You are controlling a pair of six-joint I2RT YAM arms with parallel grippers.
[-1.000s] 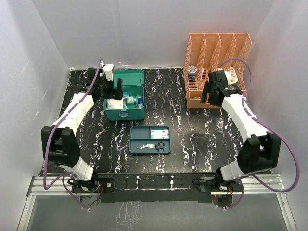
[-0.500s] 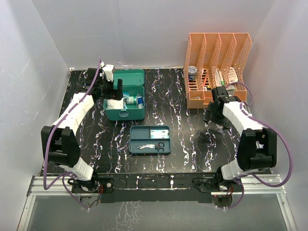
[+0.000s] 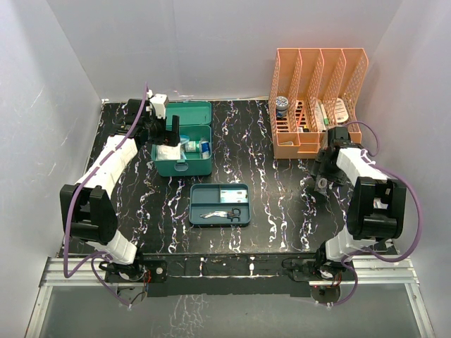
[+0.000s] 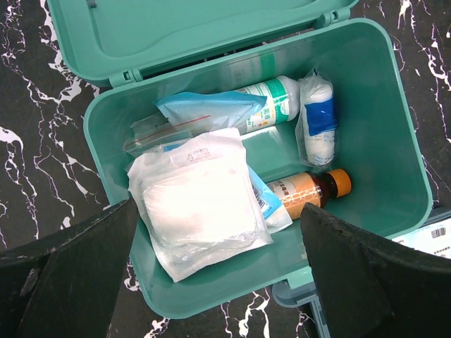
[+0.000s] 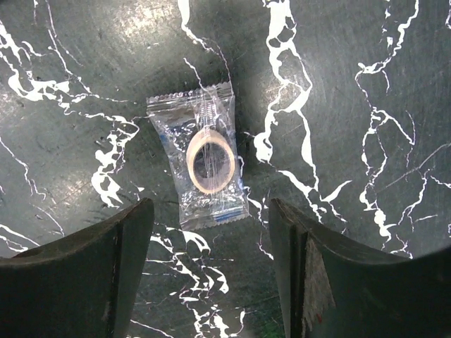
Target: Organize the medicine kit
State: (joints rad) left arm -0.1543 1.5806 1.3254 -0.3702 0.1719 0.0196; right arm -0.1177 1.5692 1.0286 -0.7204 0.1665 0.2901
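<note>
Nearest, around the centre of the black marbled desk [image 3: 275, 211], a shallow blue-teal divided plastic tray [image 3: 219, 204] holding scissors. At 3 o'clock, right fingers [image 5: 120, 246] spread wide and empty, straddling a clear crinkly sachet with a tan tape roll [image 5: 205, 160] lying flat. Risk here: slick film skidding or slipping free if pinched off-centre. Farther, at 10 o'clock, left fingers [image 4: 77, 260] parted, gripping nothing, over the teal-green rounded plastic medicine kit [image 4: 394, 141], lid open, already crowded.
</note>
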